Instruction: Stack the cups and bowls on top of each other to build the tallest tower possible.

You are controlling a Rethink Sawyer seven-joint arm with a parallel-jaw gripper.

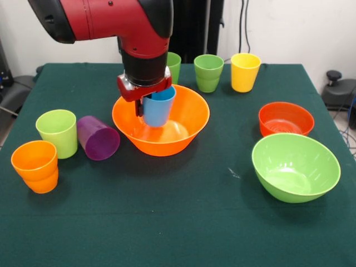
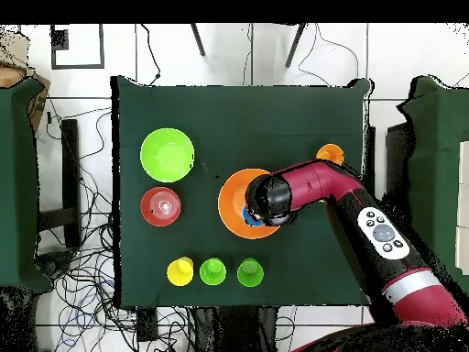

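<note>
Your gripper (image 1: 149,99) grasps the blue cup (image 1: 158,105) inside the large orange bowl (image 1: 183,133); overhead, your arm (image 2: 316,188) hides the purple cup (image 1: 98,138) lying left.

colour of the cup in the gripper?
Blue cup, over the orange bowl; front view shows it best.

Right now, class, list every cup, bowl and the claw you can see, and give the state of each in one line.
claw: shut on blue cup, over the orange bowl
blue cup: upright, held
orange bowl: upright
purple cup: on its side
lime cup: upright
orange cup: upright
yellow cup: upright
green cup: upright
red-orange bowl: upright, empty
lime-green bowl: upright, empty
</note>
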